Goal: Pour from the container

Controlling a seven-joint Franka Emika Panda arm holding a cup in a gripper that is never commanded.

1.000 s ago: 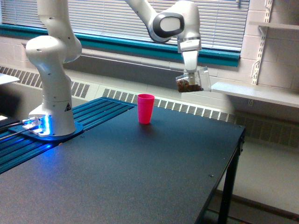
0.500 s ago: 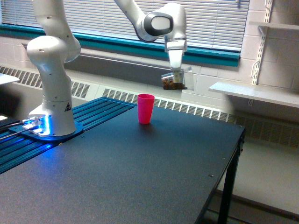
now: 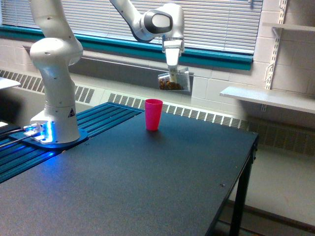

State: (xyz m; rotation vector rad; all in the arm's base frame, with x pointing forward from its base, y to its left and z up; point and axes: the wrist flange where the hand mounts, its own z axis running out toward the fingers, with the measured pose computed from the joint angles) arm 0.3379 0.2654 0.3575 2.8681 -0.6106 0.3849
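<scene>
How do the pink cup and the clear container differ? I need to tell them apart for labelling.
The pink cup is opaque; the container is clear, showing brown contents. The cup stands upright on the table; the container hangs tilted in the gripper, above the cup and toward the exterior view's right. Both look similar in size.

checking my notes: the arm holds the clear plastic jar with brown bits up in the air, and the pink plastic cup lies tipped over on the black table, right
Not quite. In the exterior view the opaque pink plastic cup stands upright on the black table, not tipped over. The rest holds: the gripper holds the clear squarish plastic jar, brown bits inside, up in the air.
</scene>
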